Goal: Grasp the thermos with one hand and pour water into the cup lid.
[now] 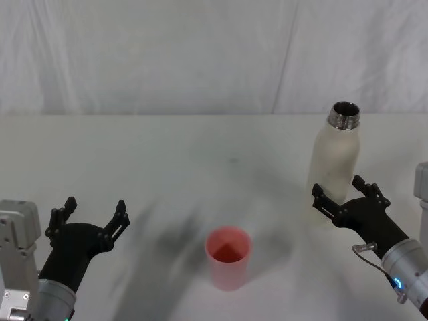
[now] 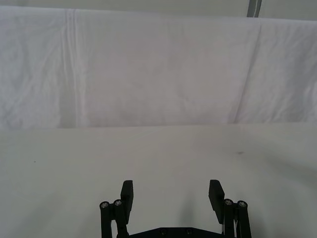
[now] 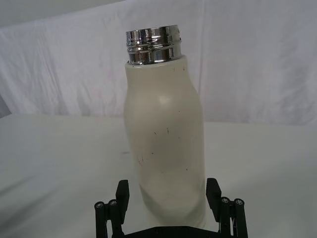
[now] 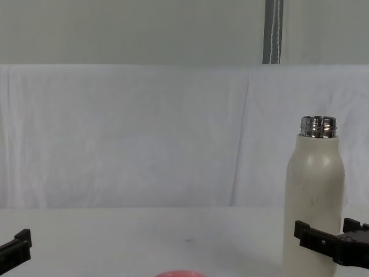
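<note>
Thermos point(image 1: 334, 160) upright between spread right claw point(image 1: 344, 196) fingers.

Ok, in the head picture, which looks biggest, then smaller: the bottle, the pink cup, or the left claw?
1. The thermos, clearly biggest.
2. The cup lid and the open left gripper look about alike. The gripper sits nearer the camera, so I won't rank them.

White table point(image 1: 167, 154), wrinkled white backdrop cloth point(image 1: 200, 53) behind, grey pole point(image 4: 273, 32).
</note>
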Tool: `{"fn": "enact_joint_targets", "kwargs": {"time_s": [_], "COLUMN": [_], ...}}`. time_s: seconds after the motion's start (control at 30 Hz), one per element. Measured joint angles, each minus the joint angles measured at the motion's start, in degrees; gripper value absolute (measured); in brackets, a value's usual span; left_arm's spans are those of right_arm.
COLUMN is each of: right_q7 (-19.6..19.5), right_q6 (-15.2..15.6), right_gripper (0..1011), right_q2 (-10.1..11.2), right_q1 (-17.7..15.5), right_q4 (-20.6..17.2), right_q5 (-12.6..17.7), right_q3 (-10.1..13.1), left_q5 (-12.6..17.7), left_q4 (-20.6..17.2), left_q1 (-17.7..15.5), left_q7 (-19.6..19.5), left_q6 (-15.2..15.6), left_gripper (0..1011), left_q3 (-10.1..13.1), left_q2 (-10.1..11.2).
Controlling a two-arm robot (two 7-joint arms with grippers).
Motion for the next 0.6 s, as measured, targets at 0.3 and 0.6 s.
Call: {"fn": "enact_joint_targets", "kwargs": {"time_s": [0.3, 0.6], "right_q7": [-0.1, -0.3], "right_q6": [0.0, -0.1], "right_gripper": [1003, 1003], "right_q2": [0.3, 0.7], "right_q1": [1.3, 3.1], "right_q4": [1.1, 2.3], "right_q5": [0.1, -0.7], "right_q3": [-0.7, -1.4], "left_q5": [0.0, 0.0], "left_q4": [0.0, 0.0], "left_q1": [0.0, 0.0], "left_q7": [0.0, 0.0], "left_q6": [0.0, 0.0], "left_gripper": [1001, 1001], "left_q3": [0.0, 0.0], "left_q2": [0.0, 0.0]}}
